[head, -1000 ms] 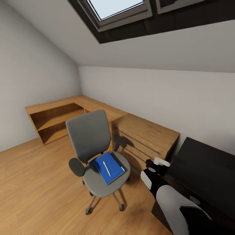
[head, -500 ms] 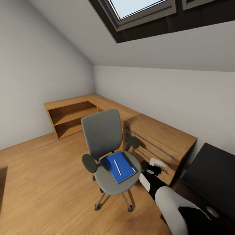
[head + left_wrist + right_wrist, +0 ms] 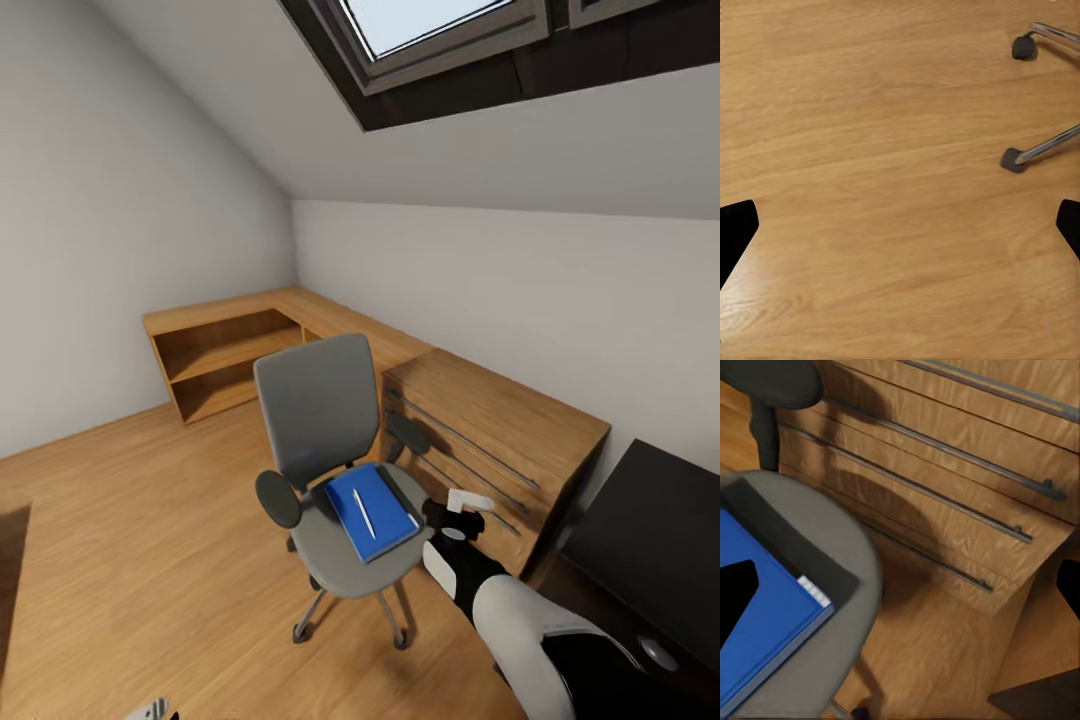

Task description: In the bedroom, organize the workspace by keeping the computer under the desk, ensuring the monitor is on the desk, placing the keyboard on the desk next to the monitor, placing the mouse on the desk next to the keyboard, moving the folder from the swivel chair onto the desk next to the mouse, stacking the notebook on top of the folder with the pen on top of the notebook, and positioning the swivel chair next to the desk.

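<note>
**Folder and pen on chair seat; both grippers empty**

Head view: Swivel chair (image 3: 330, 470) standing on the wood floor (image 3: 130, 540), back toward the low wooden shelf unit (image 3: 225, 355), just beside the light wood drawer chest (image 3: 490, 440). Blue folder (image 3: 368, 510) lying flat on the seat. Dark strip of the folder's shadow showing on the seat along the side toward the chest. White pen (image 3: 364, 512) resting on top of the folder, roughly along its length. Black desk (image 3: 650, 520) top visible at the right edge, next to the chest. Right gripper (image 3: 462, 508) hovering just beside the seat edge, between chair and chest, touching neither; finger spread not readable from here. Skylight (image 3: 440, 20) set in the sloped ceiling above.

Left wrist view: Left gripper (image 3: 900, 225) with fingers spread wide, nothing between them, pointed at bare floor. Two chrome chair legs with dark casters (image 3: 1014, 159) seen near one corner.

Right wrist view: Right gripper fingers set wide apart, holding nothing. Corner of the folder on the grey seat, with its dark shadow beyond it. Chair armrest (image 3: 772, 382) and chest drawer fronts with thin rail handles (image 3: 945, 450) beyond.
</note>
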Robot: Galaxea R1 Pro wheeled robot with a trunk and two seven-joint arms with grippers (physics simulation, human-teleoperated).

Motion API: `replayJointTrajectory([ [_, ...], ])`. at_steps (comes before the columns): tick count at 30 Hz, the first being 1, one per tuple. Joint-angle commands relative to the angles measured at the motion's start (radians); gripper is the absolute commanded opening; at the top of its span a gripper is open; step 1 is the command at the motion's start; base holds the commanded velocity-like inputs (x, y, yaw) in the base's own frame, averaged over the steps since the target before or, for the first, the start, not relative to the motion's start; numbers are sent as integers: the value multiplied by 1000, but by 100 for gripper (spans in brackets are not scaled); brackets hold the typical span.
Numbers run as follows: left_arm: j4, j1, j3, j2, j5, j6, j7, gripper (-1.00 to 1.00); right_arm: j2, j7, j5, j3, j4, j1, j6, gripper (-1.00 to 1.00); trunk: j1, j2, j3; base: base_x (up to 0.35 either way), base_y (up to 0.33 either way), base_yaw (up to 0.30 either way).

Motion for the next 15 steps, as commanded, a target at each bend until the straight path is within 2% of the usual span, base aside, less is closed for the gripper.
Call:
replayJointTrajectory([
  [1, -1, -1, -9, 1, 4, -4, 8, 100, 0, 3, -10, 2, 2, -1, -8, 100, 0, -1, -1, 0, 0, 179],
  [5, -1, -1, -10, -1, 3, -4, 7, 100, 0, 30, -9, 4, 6, -1, -7, 100, 0, -1, -1, 18, 0, 242],
  [8, -1, -1, -11, -1, 3, -4, 7, 100, 0, 55, -7, 13, 20, -1, -6, 100, 0, -1, -2, 166, 0, 263],
  [15, -1, -1, -12, -2, 1, -4, 5, 100, 0, 121, 13, 94, 43, -1, -6, 100, 0, -1, -6, 281, 0, 252],
])
